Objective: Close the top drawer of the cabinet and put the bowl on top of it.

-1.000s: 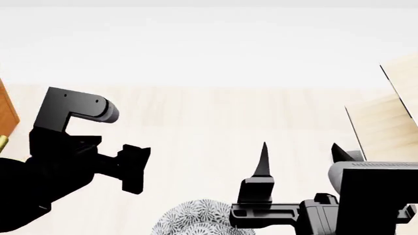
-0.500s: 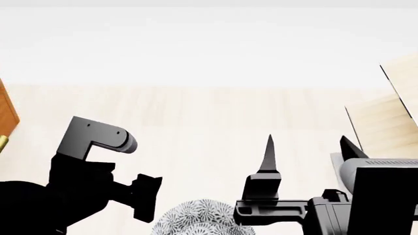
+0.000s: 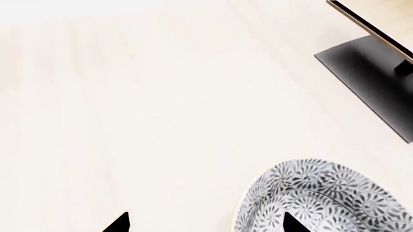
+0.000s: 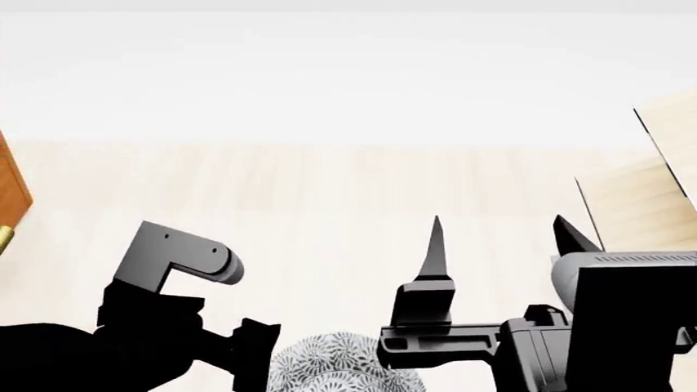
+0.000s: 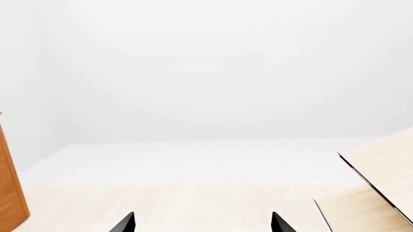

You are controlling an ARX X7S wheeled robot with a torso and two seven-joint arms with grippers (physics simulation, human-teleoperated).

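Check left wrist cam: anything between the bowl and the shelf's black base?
Nothing. In the left wrist view only bare pale tabletop lies between the bowl and the black base.

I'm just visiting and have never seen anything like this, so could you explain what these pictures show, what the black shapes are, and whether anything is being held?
These are simulated renders from a two-armed robot. The head view looks down over both arms: the black shapes are the left gripper and the right gripper, whose two pointed fingers stand apart, open and empty. The other two pictures come from a camera near each gripper. The left wrist view shows a patterned grey and white bowl resting on the pale wooden surface, with that gripper's tips spread, one of them over the bowl, gripping nothing. An orange-brown cabinet peeks in at the head view's left edge, and pale shelving at its right.
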